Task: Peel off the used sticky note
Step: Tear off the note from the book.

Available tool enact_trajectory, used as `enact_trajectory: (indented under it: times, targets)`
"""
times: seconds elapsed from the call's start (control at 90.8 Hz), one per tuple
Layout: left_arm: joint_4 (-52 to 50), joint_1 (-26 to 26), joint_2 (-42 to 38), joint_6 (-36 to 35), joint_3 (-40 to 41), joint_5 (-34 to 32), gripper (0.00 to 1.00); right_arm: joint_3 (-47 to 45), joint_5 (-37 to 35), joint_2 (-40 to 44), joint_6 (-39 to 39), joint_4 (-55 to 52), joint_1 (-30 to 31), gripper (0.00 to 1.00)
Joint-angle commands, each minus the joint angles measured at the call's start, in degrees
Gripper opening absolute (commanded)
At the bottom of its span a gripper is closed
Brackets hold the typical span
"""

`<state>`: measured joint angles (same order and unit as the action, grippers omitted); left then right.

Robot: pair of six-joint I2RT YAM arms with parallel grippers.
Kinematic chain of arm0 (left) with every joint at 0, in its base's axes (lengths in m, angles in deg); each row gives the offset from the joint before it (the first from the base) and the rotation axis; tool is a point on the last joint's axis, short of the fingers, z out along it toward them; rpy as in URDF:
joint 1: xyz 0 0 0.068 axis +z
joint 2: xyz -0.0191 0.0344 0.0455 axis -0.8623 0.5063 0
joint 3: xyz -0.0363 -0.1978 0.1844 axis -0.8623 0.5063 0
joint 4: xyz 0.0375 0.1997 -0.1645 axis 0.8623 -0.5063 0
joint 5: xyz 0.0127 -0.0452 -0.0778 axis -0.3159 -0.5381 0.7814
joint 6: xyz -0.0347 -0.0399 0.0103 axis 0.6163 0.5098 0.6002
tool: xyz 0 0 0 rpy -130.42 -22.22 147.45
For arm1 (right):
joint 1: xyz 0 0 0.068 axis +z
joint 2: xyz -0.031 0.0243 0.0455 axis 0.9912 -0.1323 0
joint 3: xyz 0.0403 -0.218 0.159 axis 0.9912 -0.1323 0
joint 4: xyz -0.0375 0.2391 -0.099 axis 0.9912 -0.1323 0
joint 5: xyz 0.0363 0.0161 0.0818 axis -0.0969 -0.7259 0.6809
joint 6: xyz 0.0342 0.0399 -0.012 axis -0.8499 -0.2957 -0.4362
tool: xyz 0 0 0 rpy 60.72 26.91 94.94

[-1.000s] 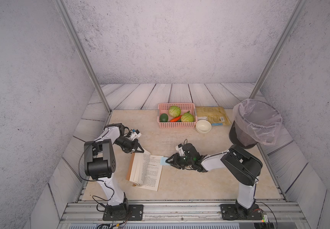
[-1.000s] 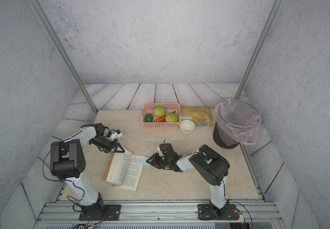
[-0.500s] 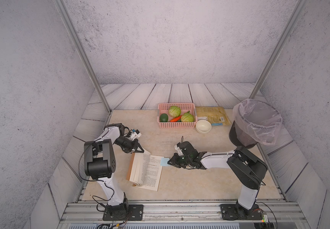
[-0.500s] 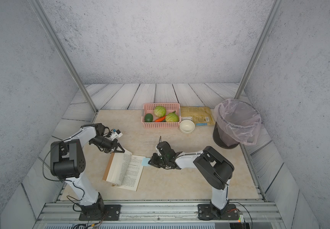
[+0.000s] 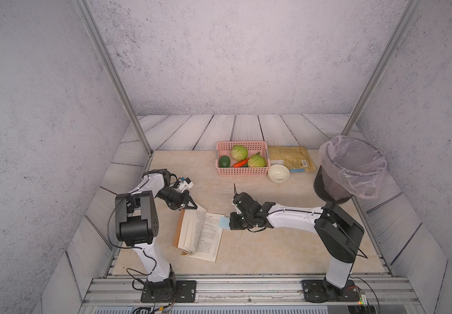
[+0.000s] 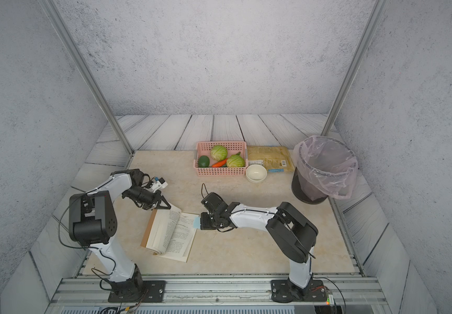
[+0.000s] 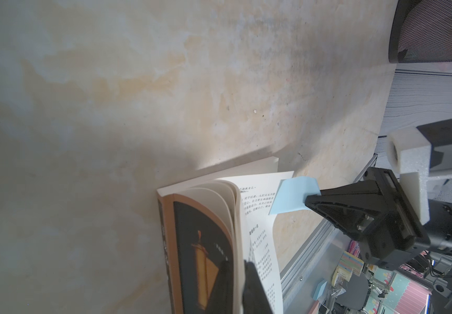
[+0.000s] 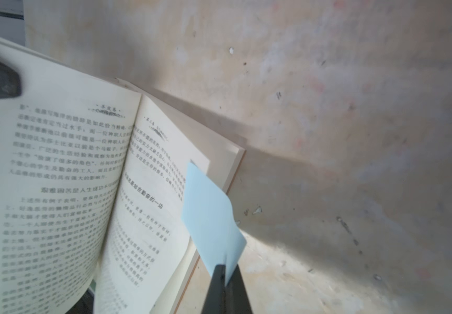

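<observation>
Right gripper [image 5: 230,223] has its jaws pinched together on the free edge of the pale blue sticky note [image 5: 224,222]; the right wrist view shows the two black fingertips [image 8: 219,274] closed flat on the paper. The note juts out at the 3 o'clock side of the open book [image 5: 200,236], and its opposite edge lies against the outer margin of the right-hand page. In the left wrist view the note [image 7: 290,195] curls upward off that page between the paper and the black jaws.

Left gripper [image 5: 192,206] is clamped on the book at its 11 o'clock corner, with its fingers on either side of the left-hand leaves and cover, which stand raised off the table [image 5: 260,250].

Taking the table as a dial seen in both top views, the book lies near 7 o'clock from the centre. A pink basket [image 5: 241,171] of vegetables stands at 12 o'clock, with a white bowl [image 5: 278,173] just beside it at 1 o'clock and a flat tan packet [image 5: 290,157] behind the bowl. A lined bin [image 5: 328,187] stands at 2 o'clock, well apart from the book.
</observation>
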<state>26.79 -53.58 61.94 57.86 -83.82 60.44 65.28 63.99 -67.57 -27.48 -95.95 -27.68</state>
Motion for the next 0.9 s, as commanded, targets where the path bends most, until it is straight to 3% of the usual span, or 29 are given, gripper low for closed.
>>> enact_trajectory:
  times: [0.0, 0.892]
  targets:
    - [1.24, 0.59, 0.11, 0.19, 0.65, 0.6, 0.0, 2.87, -6.31, 0.64, 6.5, -10.3, 1.46, 0.0]
    - [1.42, 0.61, 0.2, 0.32, 0.57, 0.34, 0.0, 15.64, -24.65, -3.95, 18.23, -28.08, 8.95, 0.0]
